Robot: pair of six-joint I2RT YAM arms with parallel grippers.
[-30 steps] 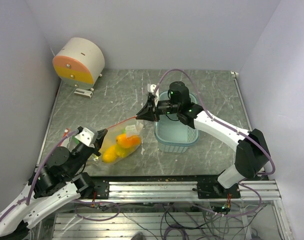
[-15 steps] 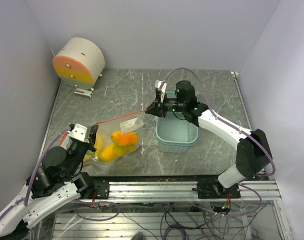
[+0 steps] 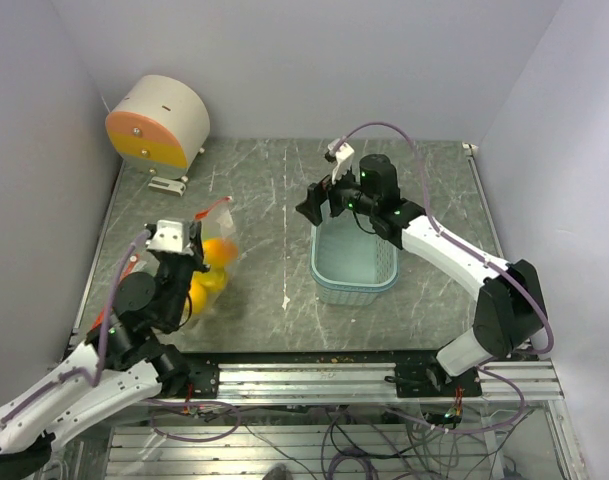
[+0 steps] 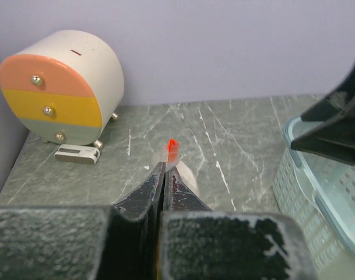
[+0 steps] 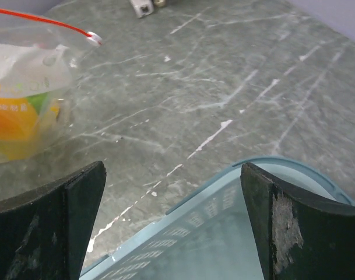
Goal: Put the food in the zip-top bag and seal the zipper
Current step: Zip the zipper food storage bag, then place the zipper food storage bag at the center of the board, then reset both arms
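Grey marble table point(image 3: 264, 190), left gripper point(image 4: 164, 170) clamped on zip-top bag point(image 3: 212, 262) at zipper point(image 4: 172, 146), right gripper point(image 5: 172, 175) spread wide, far from bag

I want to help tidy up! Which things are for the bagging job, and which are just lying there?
For the job: zip-top bag, food inside it, red zipper, left fingers pinching the bag.
Just lying about: teal basket, round drawer box, small white piece beside it.

Legible text, brands, numbers, signs: none. One entry noted: zip-top bag point(image 5: 27, 74), pale printed panel on its face, characters too blurred to read.
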